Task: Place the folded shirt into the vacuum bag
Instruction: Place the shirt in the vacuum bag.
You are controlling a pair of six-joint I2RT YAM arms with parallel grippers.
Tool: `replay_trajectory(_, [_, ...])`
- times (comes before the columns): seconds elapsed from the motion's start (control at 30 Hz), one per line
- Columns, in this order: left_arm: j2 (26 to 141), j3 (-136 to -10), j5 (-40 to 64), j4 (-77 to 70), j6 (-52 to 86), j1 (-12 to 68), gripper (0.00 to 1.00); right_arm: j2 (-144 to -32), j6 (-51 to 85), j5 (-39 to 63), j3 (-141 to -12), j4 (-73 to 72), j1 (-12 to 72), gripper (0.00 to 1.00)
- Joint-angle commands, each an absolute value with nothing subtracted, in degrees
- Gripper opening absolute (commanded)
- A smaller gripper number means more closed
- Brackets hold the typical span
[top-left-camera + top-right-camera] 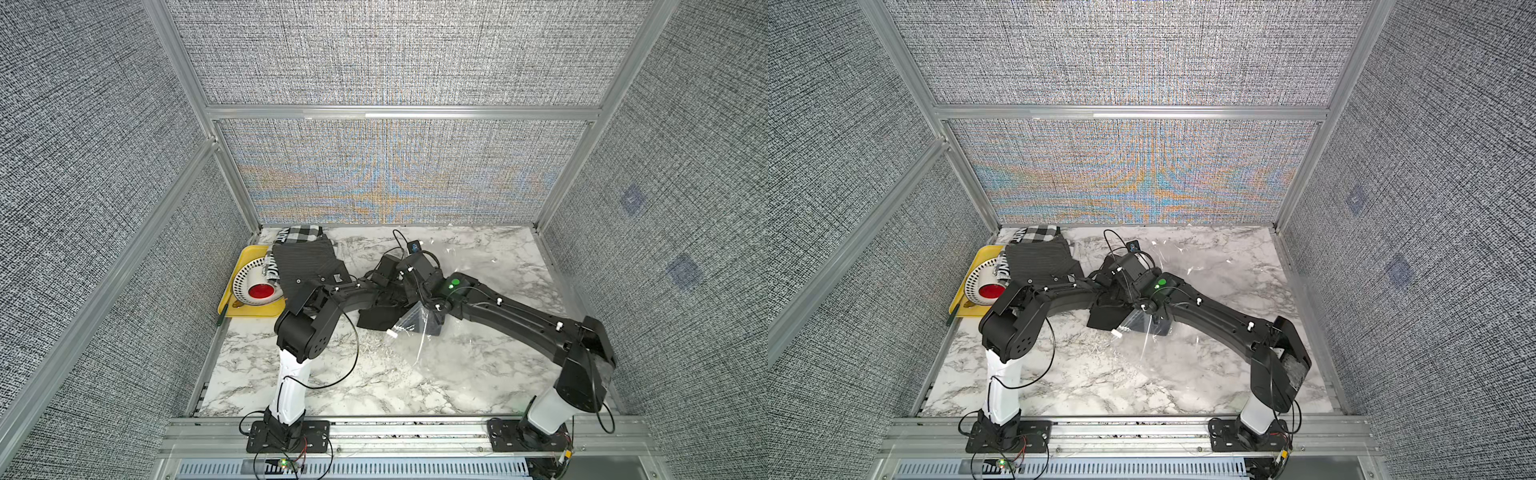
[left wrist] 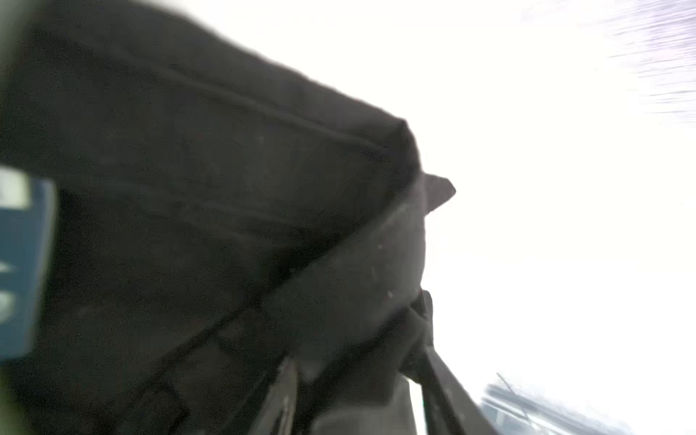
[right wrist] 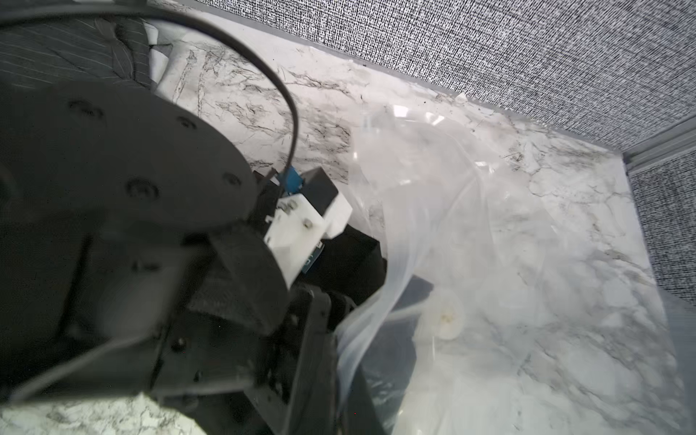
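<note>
In both top views the black folded shirt (image 1: 376,318) lay near the middle of the white-and-grey marbled desk (image 1: 332,374), beneath the point where the left arm (image 1: 332,291) and right arm (image 1: 519,316) met. The large, crinkly, see-through plastic vacuum bag (image 1: 409,322) spread over the desk on the right arm's side. Its mouth edge, marked by a small white clip (image 1: 392,333), rose like a tent beside the shirt's end. Most of the shirt showed bare outside the film, so I judged the insertion begun but far from done. A pile of other folded garments (image 1: 307,262) and a yellow plastic tray (image 1: 226,307) sat well apart at the rear.

In the left wrist view, blurred black cloth filled most of the frame against washed-out white. The left end effector (image 2: 357,388) was barely readable at the edge, and I could not tell whether it was clenched on the cloth or released.

In the right wrist view, the right end effector (image 3: 357,395) was clenched, with the bag's lip gathered at it. By my reading it pinched the film to hold the mouth up. The left arm's wrist reached toward that opening. Dark shapes showed through the film near the round white valve (image 3: 442,316), though I could not tell whether they were cloth or fingers. What was left was to push the whole shirt past the mouth and let go.
</note>
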State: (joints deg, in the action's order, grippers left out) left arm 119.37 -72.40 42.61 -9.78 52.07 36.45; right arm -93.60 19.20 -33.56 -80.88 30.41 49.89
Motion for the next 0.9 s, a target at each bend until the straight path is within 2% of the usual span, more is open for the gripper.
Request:
replay_trajectory(0.0, [119.30, -70.36, 50.02, -20.64, 52.18, 34.79, 0.55, -91.62, 17.05, -33.08, -80.68, 27.45, 49.33, 0.00])
replay_trajectory(0.03, [118.97, -70.29, 50.43, -20.45, 51.37, 34.49, 0.59, -91.51, 16.76, -31.88, -80.86, 27.25, 48.96, 0.00])
replay_trajectory(0.13, [117.85, -70.82, 49.21, -13.43, 43.56, 34.19, 0.63, -91.25, 16.19, -28.16, -81.84, 26.90, 47.32, 0.00])
replay_trajectory(0.33, [118.24, -73.84, 43.20, 0.98, 26.12, 34.82, 0.55, -92.44, 16.59, -20.76, -85.66, 26.62, 45.91, 0.00])
replay_trajectory(0.5, [118.38, -75.74, 31.60, 8.05, 10.66, 37.81, 0.55, -95.01, 19.33, -18.60, -90.70, 29.74, 45.62, 0.00])
replay_trajectory(0.6, [119.22, -74.71, 24.05, 8.06, 4.14, 39.64, 0.60, -95.95, 20.89, -18.37, -92.99, 30.92, 45.54, 0.00])
replay_trajectory(0.7, [118.82, -73.09, 18.05, 6.09, 0.34, 41.52, 0.70, -97.17, 22.02, -18.45, -94.27, 32.13, 45.55, 0.00])
replay_trajectory(0.87, [119.64, -74.36, 11.23, 6.46, -3.19, 44.53, 0.80, -98.45, 22.90, -16.13, -94.96, 32.69, 45.92, 0.00])
